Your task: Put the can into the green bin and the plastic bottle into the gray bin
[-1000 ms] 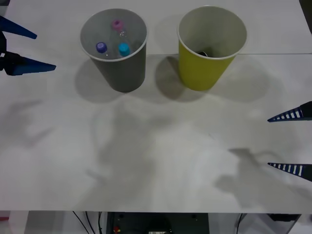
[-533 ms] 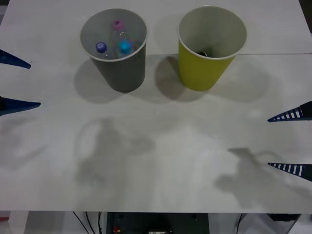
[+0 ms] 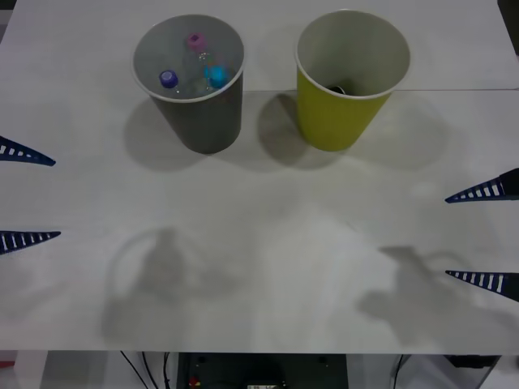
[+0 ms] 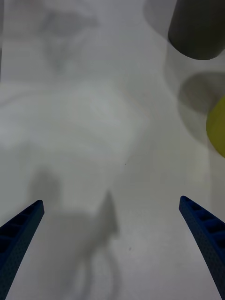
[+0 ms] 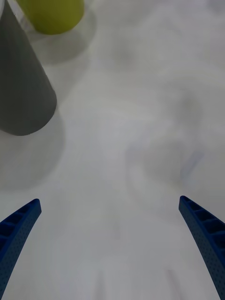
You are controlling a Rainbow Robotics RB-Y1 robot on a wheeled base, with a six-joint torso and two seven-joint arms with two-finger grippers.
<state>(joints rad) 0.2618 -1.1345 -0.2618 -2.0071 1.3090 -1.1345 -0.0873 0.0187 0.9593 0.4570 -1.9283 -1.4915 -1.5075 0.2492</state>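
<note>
Gray bin (image 3: 190,81) stands upright at far left-center of the white table (image 3: 268,267). Inside it: plastic bottle (image 3: 196,42) w/ pink cap toward the far wall, a purple-capped bottle (image 3: 169,79) and a cyan-capped bottle (image 3: 215,75) nearer the front, all 3 well below the rim. Green bin (image 3: 350,77) stands upright just beside it on the right, not touching; sth dark (image 3: 338,88) at its bottom, can't tell what it is.

Left gripper (image 3: 20,195) sits at the table's left edge, well above the surface, jaws wide apart, nothing between them; tips point inward toward the center. Right gripper (image 3: 485,235) is at the right edge, same pose, jaws spread, holding nothing. Left wrist view has the gray bin's wall (image 5: 21,89) close by and the green bin (image 5: 51,14) past it.

Whole front half of the table between the grippers is bare, w/ soft shadows on it. Both bins sit near the far edge.
</note>
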